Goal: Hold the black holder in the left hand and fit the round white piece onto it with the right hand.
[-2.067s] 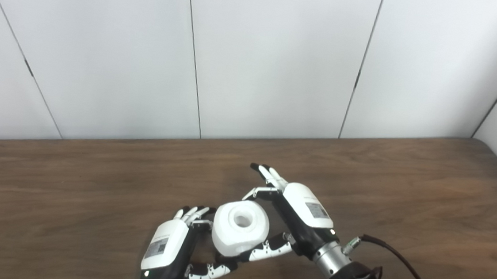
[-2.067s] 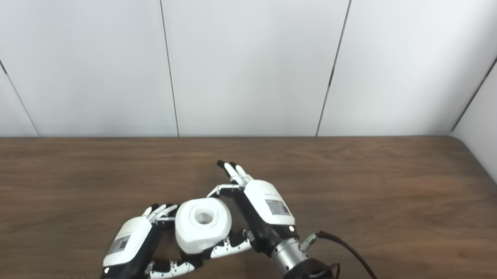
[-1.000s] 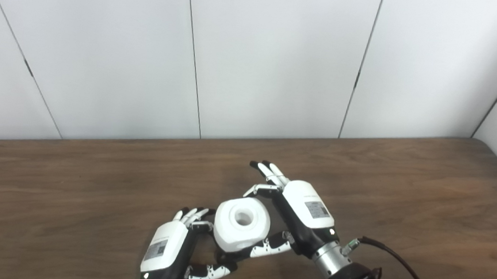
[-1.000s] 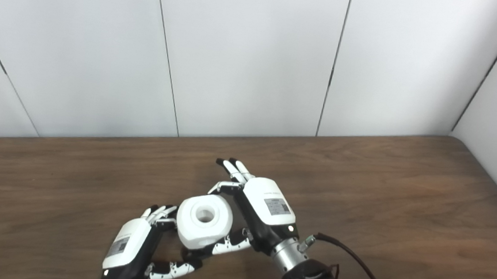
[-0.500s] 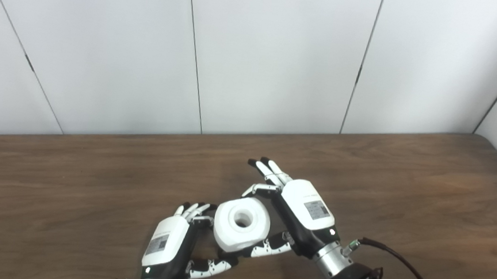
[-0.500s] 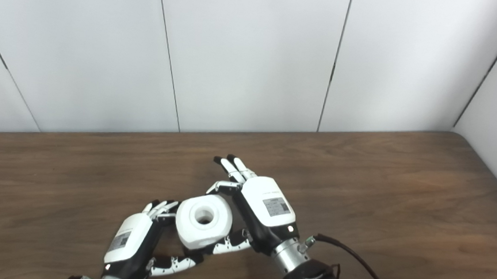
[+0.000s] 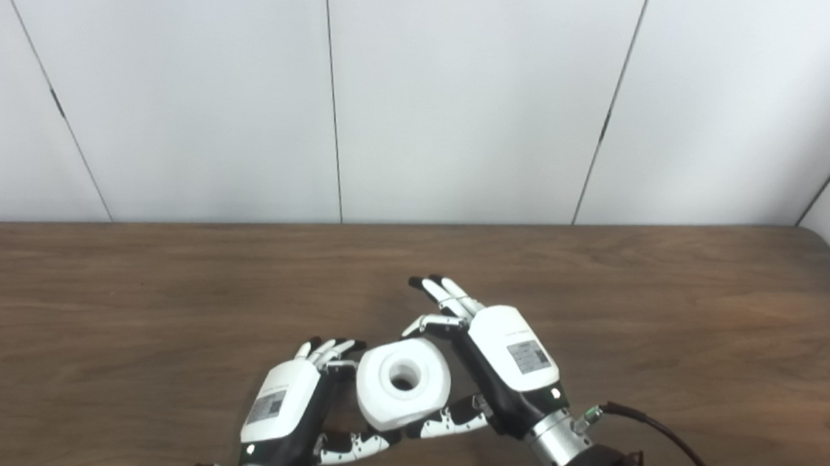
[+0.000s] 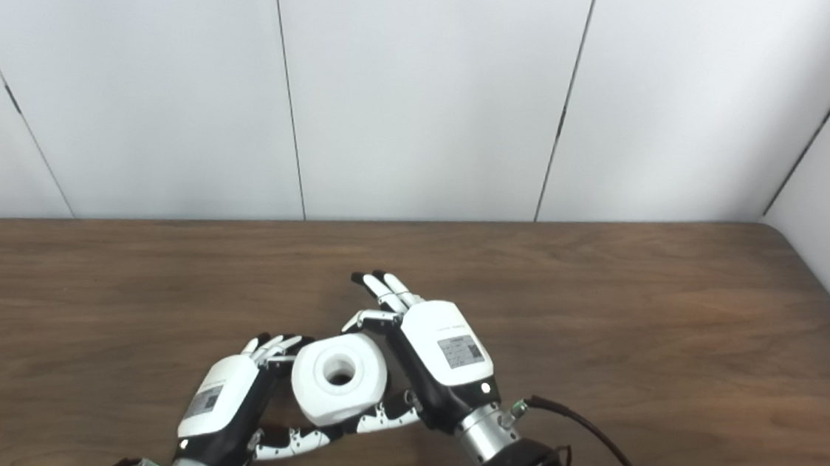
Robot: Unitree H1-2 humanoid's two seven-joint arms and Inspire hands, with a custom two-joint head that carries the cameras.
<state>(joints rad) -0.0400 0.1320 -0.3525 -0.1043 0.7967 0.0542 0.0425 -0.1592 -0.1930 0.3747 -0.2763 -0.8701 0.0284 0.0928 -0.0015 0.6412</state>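
White round piece (image 7: 403,384) is kept pinched by the right hand (image 7: 501,358), lowered slightly beside the loosely spread left hand (image 7: 286,408); holder unseen.

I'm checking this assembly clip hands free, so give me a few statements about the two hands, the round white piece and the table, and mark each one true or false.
1. The round white piece sits between the two hands. True.
2. The right hand grips the white piece between thumb and fingers. True.
3. The white piece is a solid disc with no opening. False: a round hole shows in its upper face.
4. The left hand rests far off at the table's left edge. False: it is right beside the white piece.
5. The table is a dark wood-grain surface. True.
6. A cable runs from the left wrist. False: the dark cable leaves the right wrist.
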